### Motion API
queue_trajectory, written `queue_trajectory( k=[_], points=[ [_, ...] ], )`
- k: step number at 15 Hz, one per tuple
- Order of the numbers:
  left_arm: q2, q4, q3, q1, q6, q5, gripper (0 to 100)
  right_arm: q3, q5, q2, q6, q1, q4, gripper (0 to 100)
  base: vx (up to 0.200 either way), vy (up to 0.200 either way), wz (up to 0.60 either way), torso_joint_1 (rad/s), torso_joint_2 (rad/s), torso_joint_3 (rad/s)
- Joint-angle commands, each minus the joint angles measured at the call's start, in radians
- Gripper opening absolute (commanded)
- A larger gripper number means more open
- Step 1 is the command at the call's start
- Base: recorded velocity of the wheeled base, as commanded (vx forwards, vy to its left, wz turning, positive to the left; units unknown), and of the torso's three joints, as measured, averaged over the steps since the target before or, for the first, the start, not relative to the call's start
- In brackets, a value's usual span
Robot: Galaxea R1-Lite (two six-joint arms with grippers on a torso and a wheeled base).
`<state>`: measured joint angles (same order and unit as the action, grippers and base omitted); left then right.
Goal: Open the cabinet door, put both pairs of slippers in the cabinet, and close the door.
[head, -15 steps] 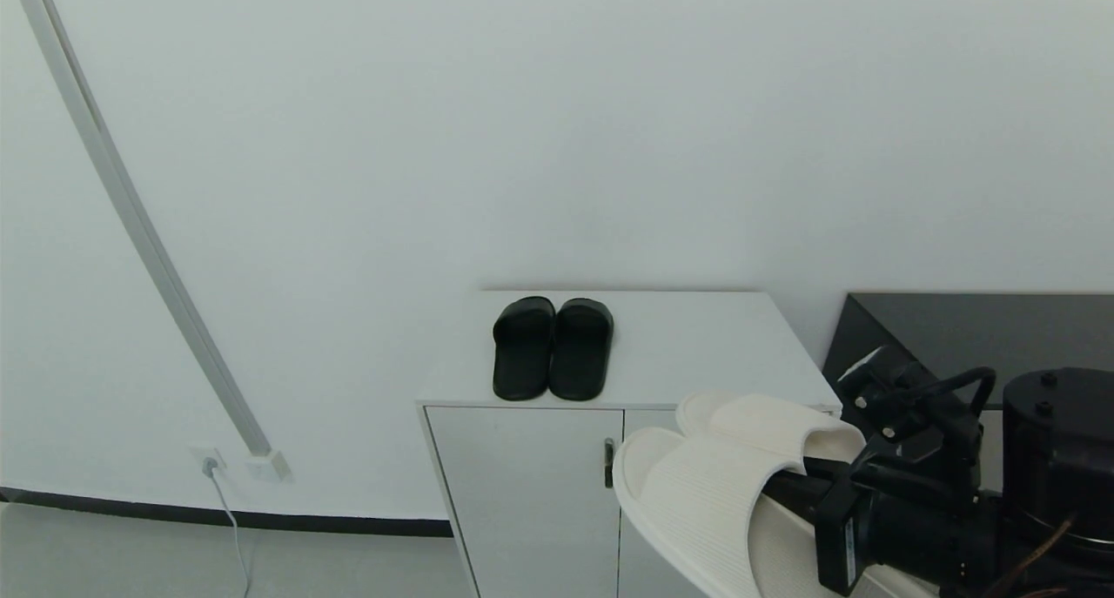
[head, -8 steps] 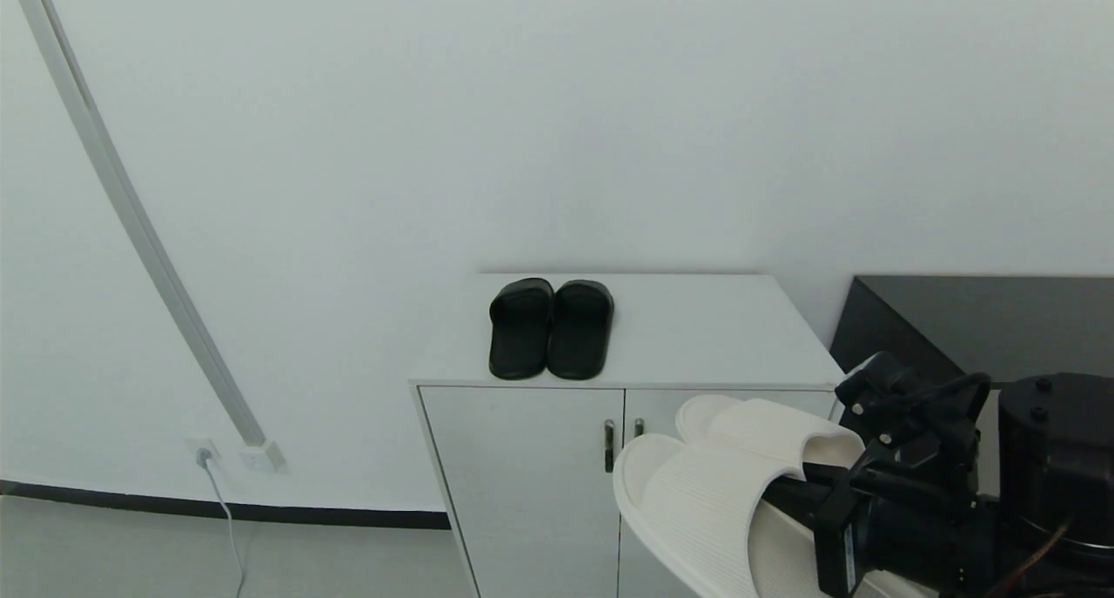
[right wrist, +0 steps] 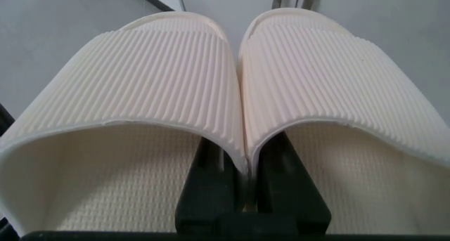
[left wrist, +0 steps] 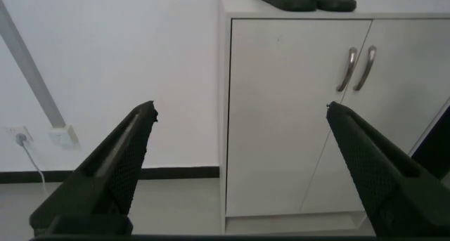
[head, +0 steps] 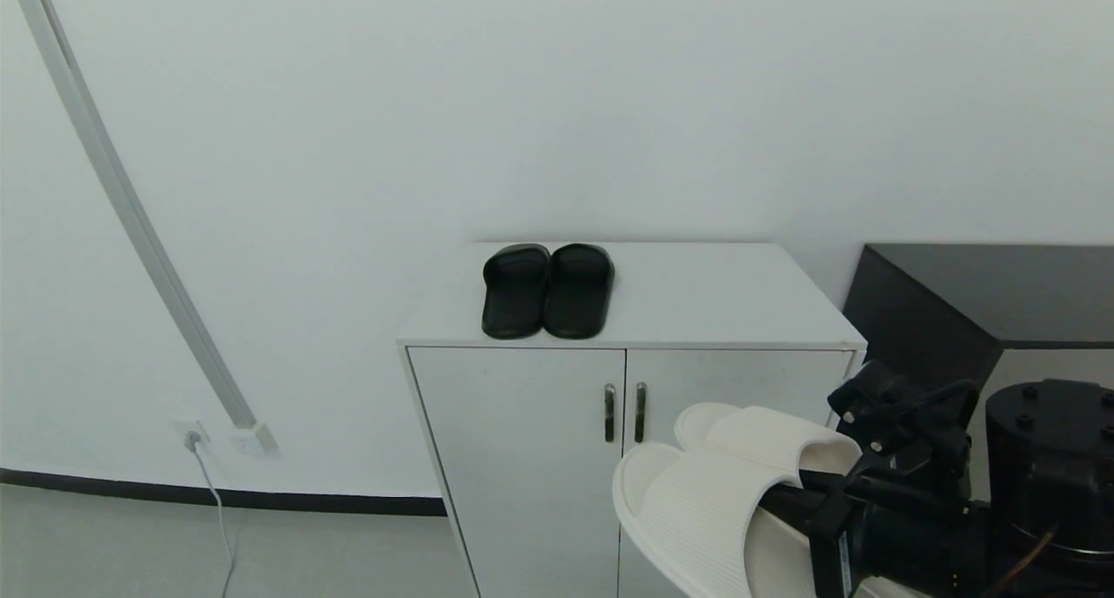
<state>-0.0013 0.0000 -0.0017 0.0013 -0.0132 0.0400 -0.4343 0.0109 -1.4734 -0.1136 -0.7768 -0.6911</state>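
While cabinet [head: 522, 441] is closed — R hand [head: 785, 497] grips white slippers [head: 709, 498].

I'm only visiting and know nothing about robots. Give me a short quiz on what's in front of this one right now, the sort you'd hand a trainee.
1. Fill in: the right gripper is clamped on the ____ slippers.
2. Where are the black slippers? A. on top of the cabinet; B. inside the cabinet; C. in the right gripper.
3. True or false: both cabinet doors are shut.

Key: 1. white: the white slippers are pinched side by side. 2. A. 3. True; the left gripper is open and holds nothing.
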Motion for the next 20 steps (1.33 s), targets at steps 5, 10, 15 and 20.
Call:
queue_trajectory(
  k=[5,10,15,20],
  points=[
    [0.001,0.0,0.0,0.0,-0.001,0.0,100,0.002,0.001,-0.005,0.0,-0.001,0.001,0,0.0,0.0,0.0,-0.212,0.53,0.321],
    [0.001,0.0,0.0,0.0,-0.001,0.0,100,0.003,0.001,-0.004,0.002,-0.004,0.001,0,0.0,0.0,0.0,-0.18,0.51,0.317],
    [0.001,0.0,0.0,0.0,-0.001,0.0,100,0.003,0.001,-0.004,0.002,-0.004,0.001,0,0.0,0.0,0.0,-0.148,0.48,0.328],
    [0.001,0.0,0.0,0.0,0.001,0.001,100,0.012,0.0,-0.004,0.025,-0.006,-0.001,0,0.0,0.0,0.0,-0.103,0.46,0.351]
  ],
)
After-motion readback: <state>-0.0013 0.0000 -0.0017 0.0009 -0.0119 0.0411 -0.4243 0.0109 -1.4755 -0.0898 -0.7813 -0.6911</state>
